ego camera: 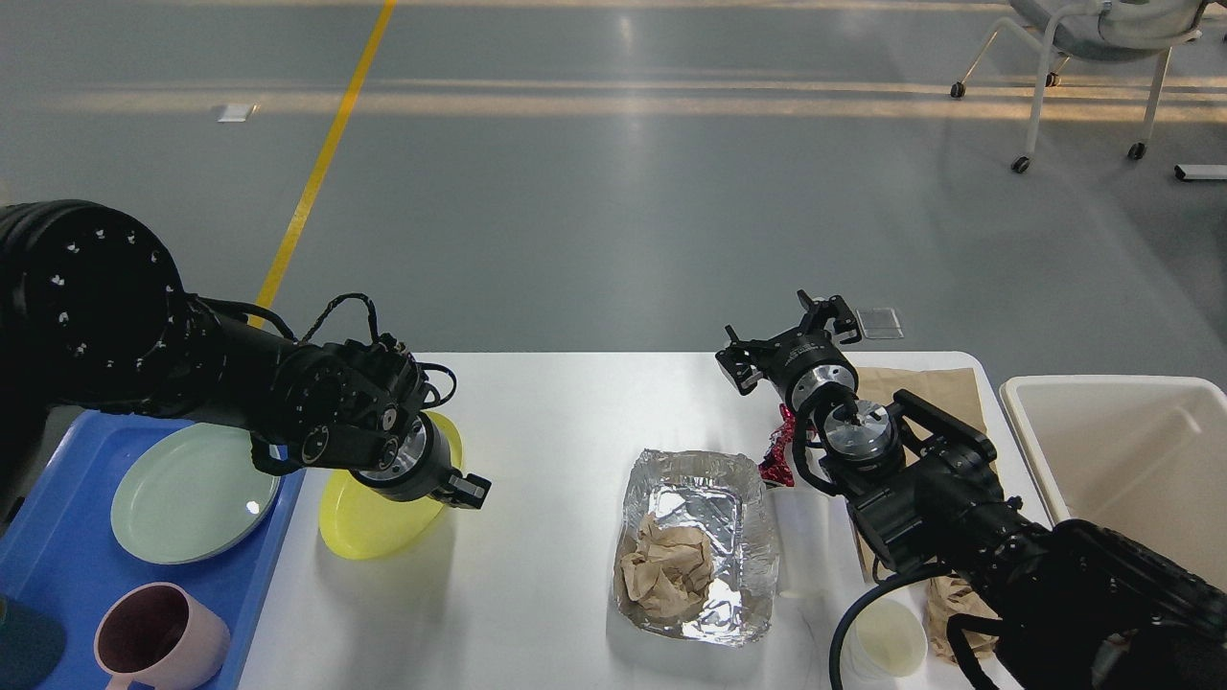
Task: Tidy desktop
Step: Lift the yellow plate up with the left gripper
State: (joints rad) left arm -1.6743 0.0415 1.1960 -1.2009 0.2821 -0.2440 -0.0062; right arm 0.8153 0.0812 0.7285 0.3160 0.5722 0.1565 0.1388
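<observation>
Desktop (556,402), white w/ rounded corners, fills lower middle of head view; blue tray (57,537) overlaps its left edge, cream bin (1112,450) sits off its right end. Sorted by kind, prob: crockery left, rubbish right. Tray holds pale green plate (192,491) and pink mug (158,637). Foil container (698,541) mid-desktop w/ crumpled brown paper (666,565) inside. Red wrapper (778,448) just beside foil's far right corner, partly hidden by right arm. Brown paper bag (925,388) flat under right arm, near bin. White cup (887,640) at near edge, below that arm.

Left gripper (458,487) closed on right rim of yellow plate (379,508); plate tilted, lifted at gripper side, near edge low over desktop, just beside tray's right wall. Judged: plate being lifted up off desktop, rim grip because plate too flat to grab otherwise. Exact finger gap hidden by wrist, but plate clearly hanging from it.

Right gripper (786,335) spread wide, nothing between fingers, poised above far edge of desktop, apart from wrapper and bag. Prob waiting for rubbish pick toward bin.
</observation>
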